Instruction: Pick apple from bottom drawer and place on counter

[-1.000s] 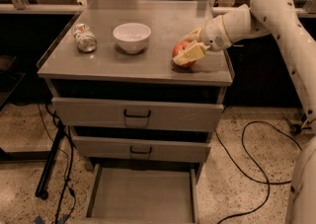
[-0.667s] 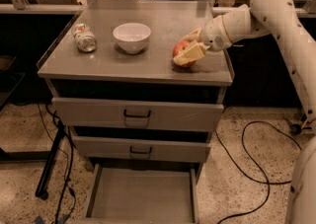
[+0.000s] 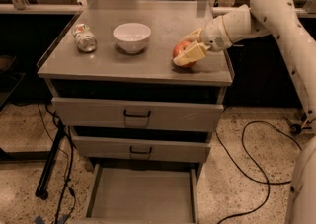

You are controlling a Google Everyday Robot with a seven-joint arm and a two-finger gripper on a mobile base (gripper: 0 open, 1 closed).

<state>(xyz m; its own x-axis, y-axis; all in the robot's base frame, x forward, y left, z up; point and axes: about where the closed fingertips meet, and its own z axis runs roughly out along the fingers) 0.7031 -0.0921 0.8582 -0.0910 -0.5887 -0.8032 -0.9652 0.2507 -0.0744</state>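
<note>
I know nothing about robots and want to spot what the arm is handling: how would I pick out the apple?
Find the flat grey counter on top of the drawer cabinet. Near its right front corner sits the apple, with the robot's gripper around it. It is small, round and red, unlike the white bowl and the tipped can further left.

red apple (image 3: 180, 49) in seemingly cream claw (image 3: 185, 50) on grey counter (image 3: 143, 66), white bowl (image 3: 132, 36)
</note>
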